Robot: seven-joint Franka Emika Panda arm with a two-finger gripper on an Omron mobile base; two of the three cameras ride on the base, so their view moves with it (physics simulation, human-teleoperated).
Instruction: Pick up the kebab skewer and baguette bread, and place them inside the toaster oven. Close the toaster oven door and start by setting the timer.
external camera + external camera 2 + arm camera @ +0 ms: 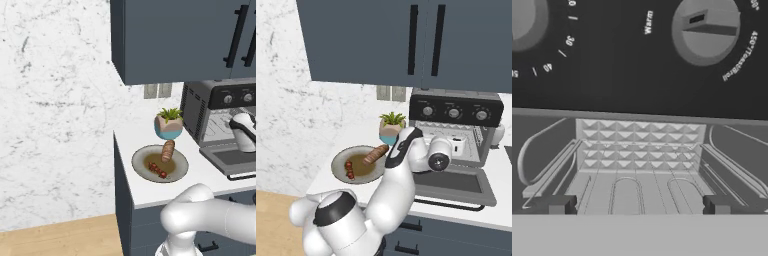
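The gripper (637, 205) is wide open at the oven (456, 112). Skewer (157, 170) and bread (168, 150) lie on the plate (142, 156), mid-frame.

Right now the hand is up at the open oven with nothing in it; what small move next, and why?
Probably pull the hand back from the toaster oven and swing it toward the plate. Its fingers stand apart and empty before the bare wire rack, while the kebab skewer and baguette bread lie on that plate, and the toaster oven door is down.
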